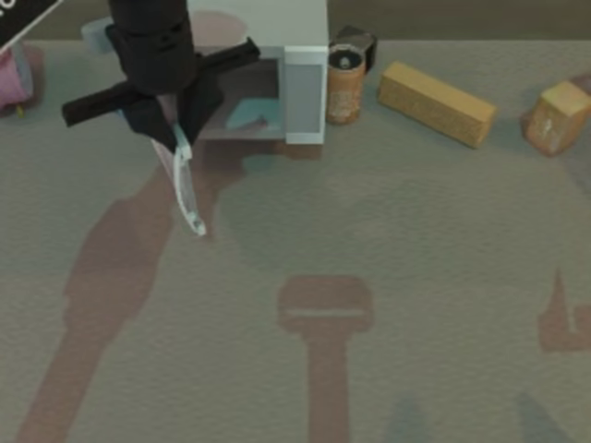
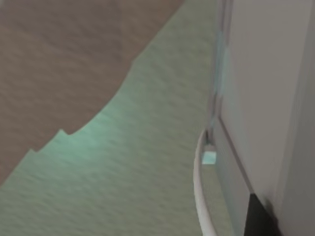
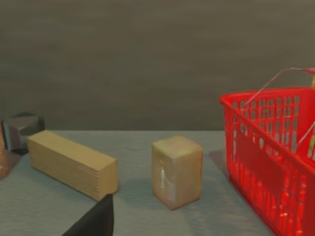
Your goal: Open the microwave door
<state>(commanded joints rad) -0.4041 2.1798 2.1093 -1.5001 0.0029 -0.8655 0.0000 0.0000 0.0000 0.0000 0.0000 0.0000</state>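
Top view shows the microwave (image 1: 277,78) at the table's (image 1: 397,277) far edge, left of centre, with its pale interior exposed. The microwave door (image 1: 185,185) stands swung well out toward the near side, hinged at the cabinet's left front corner, its long axis running from the hinge toward the viewer. The left hand (image 1: 171,115) sits directly over the door's hinge end, touching or just beside it; whether its fingers are spread or clamped on the door cannot be told. Left wrist view shows the curved white handle (image 2: 199,191) close beside the door panel. The left arm is plainly the nearer. Any further opening, in my judgement, means sweeping the door's free end leftward. The right arm is out of the top view; only a dark part shows in its wrist view
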